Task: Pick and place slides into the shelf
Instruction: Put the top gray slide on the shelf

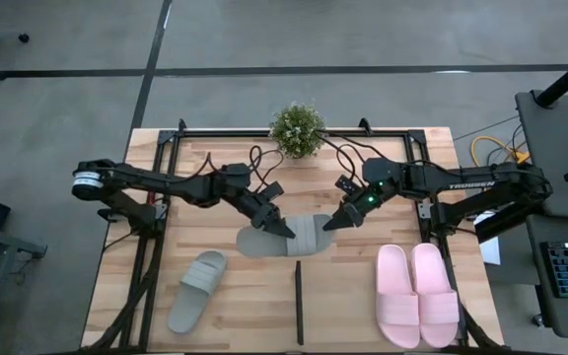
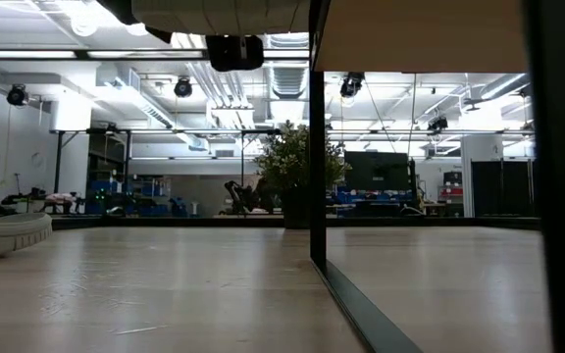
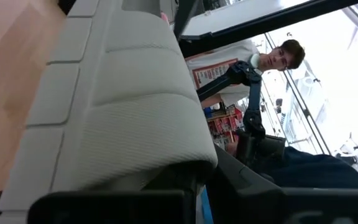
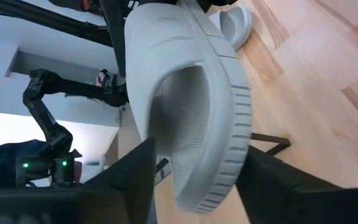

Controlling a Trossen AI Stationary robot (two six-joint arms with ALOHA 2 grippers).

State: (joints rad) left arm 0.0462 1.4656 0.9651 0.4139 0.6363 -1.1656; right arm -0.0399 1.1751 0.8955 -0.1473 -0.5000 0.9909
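grey-green slide mid-table, pink pair right

The table is made of light wood planks with brown streaks. Two pink slides are seen side by side. Two grey-green slides are seen: one lies flat, and the other has a strap with fine ribbed lines and a sole edge with small ridges. Both arms are black, and a green light is seen on the right one. A thin black strip is seen. The plant is green.
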